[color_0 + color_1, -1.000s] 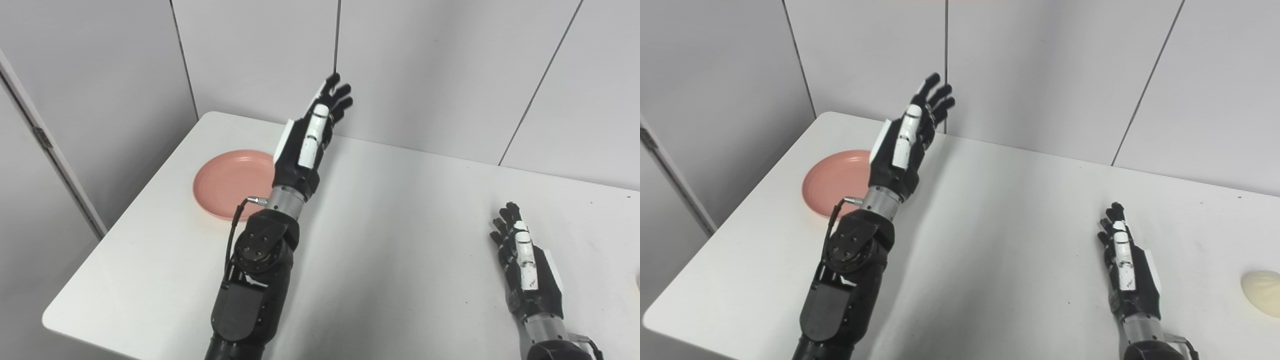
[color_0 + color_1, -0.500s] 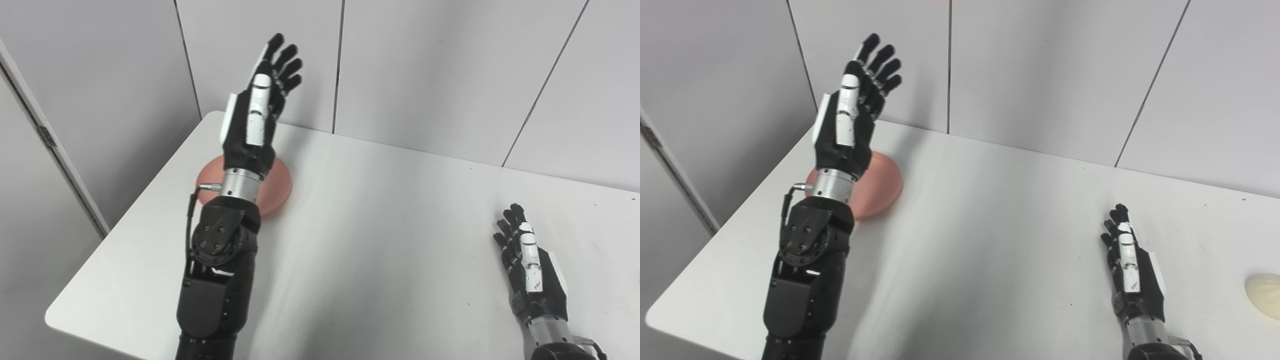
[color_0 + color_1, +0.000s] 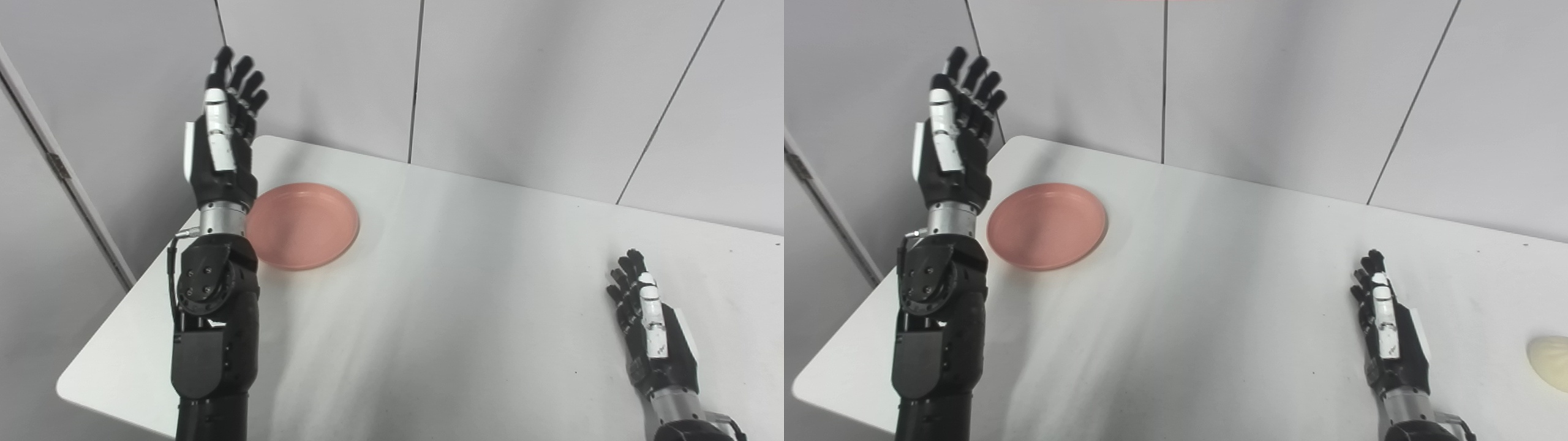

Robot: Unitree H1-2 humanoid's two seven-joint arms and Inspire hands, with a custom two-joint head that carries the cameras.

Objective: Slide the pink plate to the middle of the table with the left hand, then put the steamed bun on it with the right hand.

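Your left hand [image 3: 220, 147] is raised, fingers spread and empty, beside the pink plate [image 3: 303, 225] near the table's [image 3: 465, 318] left corner. Your right hand [image 3: 652, 331] rests open. Only your right eye view shows the steamed bun [image 3: 1549, 362].

I see a white table [image 3: 1213, 294] with rounded corners, set against grey wall panels. A pink plate [image 3: 1047, 225] lies flat near its far left corner. A pale steamed bun [image 3: 1549, 361] rests at the right edge, well apart from the plate.
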